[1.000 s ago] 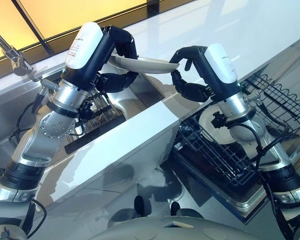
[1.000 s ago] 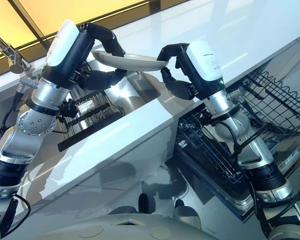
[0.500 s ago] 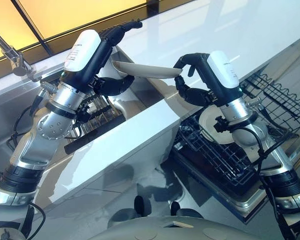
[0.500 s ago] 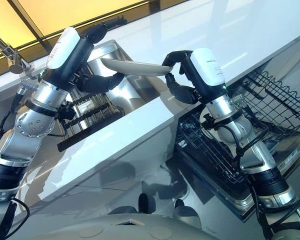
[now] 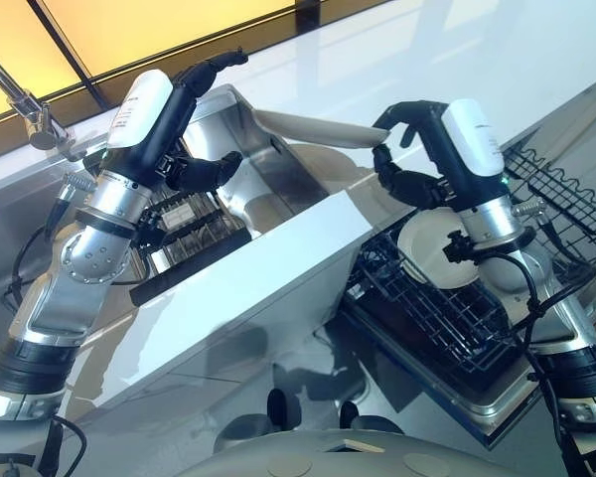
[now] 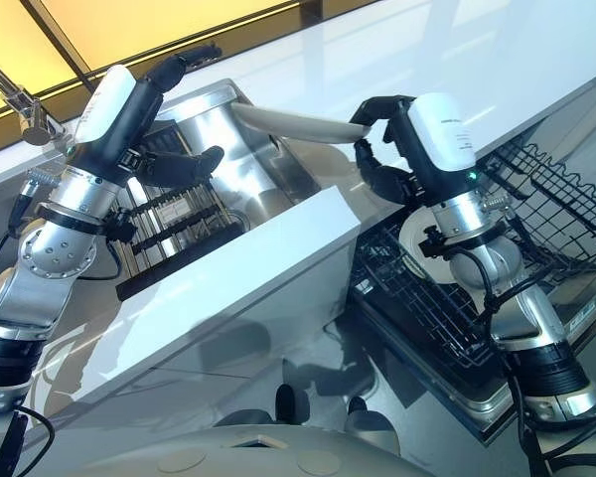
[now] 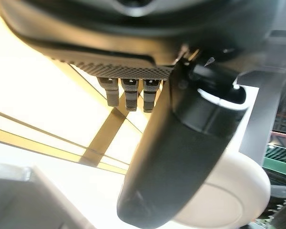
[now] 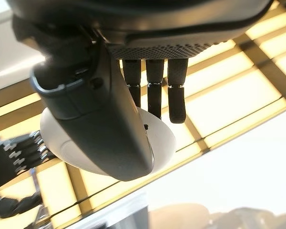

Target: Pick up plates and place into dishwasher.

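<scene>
I am holding the plate (image 5: 313,127) above the sink (image 5: 278,174) in the right hand (image 5: 407,164), fingers clamped on its rim — the left hand (image 5: 184,124) is spread, clear of it. I am planning a level swing to the dishwasher rack (image 5: 427,308) — slotting it beside the racked plate (image 5: 432,253).

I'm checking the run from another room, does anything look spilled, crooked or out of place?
Nothing looks spilled or damaged. The right hand pinches one plate by its rim, held out tilted above the sink. The left hand is open beside it. Another plate stands in the dishwasher rack.
</scene>
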Controlling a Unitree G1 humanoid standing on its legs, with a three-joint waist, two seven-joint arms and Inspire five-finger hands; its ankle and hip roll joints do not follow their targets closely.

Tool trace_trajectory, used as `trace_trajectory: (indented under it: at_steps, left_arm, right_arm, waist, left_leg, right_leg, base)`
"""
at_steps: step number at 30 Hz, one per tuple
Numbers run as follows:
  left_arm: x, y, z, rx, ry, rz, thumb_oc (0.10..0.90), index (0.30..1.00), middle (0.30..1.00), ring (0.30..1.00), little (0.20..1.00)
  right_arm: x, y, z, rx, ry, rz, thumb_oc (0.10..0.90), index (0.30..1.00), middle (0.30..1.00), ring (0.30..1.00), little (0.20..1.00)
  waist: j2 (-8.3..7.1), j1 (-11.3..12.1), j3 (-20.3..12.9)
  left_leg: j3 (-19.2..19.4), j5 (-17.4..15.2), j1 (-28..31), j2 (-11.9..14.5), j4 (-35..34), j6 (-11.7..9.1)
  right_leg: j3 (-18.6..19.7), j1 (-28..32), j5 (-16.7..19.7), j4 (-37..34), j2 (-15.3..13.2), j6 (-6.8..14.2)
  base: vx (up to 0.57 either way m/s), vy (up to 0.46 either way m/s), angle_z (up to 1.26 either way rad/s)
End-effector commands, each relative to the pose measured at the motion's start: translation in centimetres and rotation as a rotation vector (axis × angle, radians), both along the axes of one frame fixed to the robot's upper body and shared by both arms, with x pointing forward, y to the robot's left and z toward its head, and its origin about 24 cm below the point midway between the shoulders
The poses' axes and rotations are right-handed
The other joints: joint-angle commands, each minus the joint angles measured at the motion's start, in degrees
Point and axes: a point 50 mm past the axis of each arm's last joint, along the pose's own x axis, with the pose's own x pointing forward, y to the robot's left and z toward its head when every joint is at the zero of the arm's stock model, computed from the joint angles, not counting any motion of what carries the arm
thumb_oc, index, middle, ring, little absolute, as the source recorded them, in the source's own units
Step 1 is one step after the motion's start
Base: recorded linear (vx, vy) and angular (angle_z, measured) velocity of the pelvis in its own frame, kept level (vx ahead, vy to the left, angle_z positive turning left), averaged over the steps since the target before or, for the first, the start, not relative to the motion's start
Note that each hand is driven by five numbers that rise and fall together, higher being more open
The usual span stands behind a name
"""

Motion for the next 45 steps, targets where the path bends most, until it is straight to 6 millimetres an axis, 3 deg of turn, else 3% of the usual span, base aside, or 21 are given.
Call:
trace_trajectory:
  at_steps: [1,10,17,38,45]
  left_arm:
    - [-0.3,2.9,2.7,-0.072,-0.141,0.106,0.8,0.9,0.9,0.9,0.9]
    - [-0.6,6.2,2.1,-0.079,-0.088,0.263,0.8,0.9,0.9,0.9,0.9]
    - [-1.4,8.5,1.3,-0.092,-0.047,0.366,0.8,0.9,0.9,0.9,0.9]
    - [-3.0,12.4,-1.3,-0.145,-0.014,0.576,0.8,0.9,0.9,0.9,0.9]
    - [-3.0,12.6,-1.8,-0.159,-0.018,0.611,0.8,0.9,0.9,0.9,0.9]
  right_arm:
    - [-1.5,-1.8,5.3,0.018,-0.318,-0.045,0.1,0.3,0.3,0.3,0.2]
    - [-3.5,-6.6,7.1,0.058,-0.478,-0.268,0.1,0.3,0.3,0.3,0.2]
    - [-5.3,-9.8,7.2,0.14,-0.411,-0.363,0.1,0.3,0.3,0.3,0.2]
    - [-8.5,-15.4,-0.7,0.535,0.002,-0.492,0.1,0.3,0.3,0.3,0.2]
    - [-8.6,-15.3,-3.0,0.578,0.109,-0.518,0.1,0.3,0.3,0.3,0.2]
  waist:
    - [-0.4,0.29,-6.07]
    - [-0.51,-0.8,-6.17]
    - [-0.78,-2.3,-6.29]
    - [-0.59,-7.81,-5.15]
    - [-0.39,-8.38,-4.69]
  left_leg:
    - [0.51,-6.52,0.76,-3.77,1.08,0.76]
    - [1.35,-6.81,0.85,-3.53,1.08,0.88]
    - [2.45,-6.87,0.69,-3.28,1.22,0.97]
    - [6.53,-8.05,1.23,-3.18,1.04,1.88]
    - [6.9,-8.19,0.86,-3.32,1.27,2.16]
  right_leg:
    - [0.63,-5.06,-0.26,4.5,3.25,3.57]
    - [1.26,-5.33,-0.6,4.97,3.41,3.73]
    - [1.91,-6.0,-0.8,5.55,3.54,3.83]
    - [4.6,-8.65,-1.13,8.13,3.49,4.75]
    - [5.09,-9.71,-1.0,9.17,3.22,5.14]
  base:
    - [0.0,0.0,0.0]
    - [0.01,0.007,-0.03]
    - [0.02,0.016,-0.07]
    - [0.0,0.024,-0.11]
    - [-0.01,0.011,-0.04]
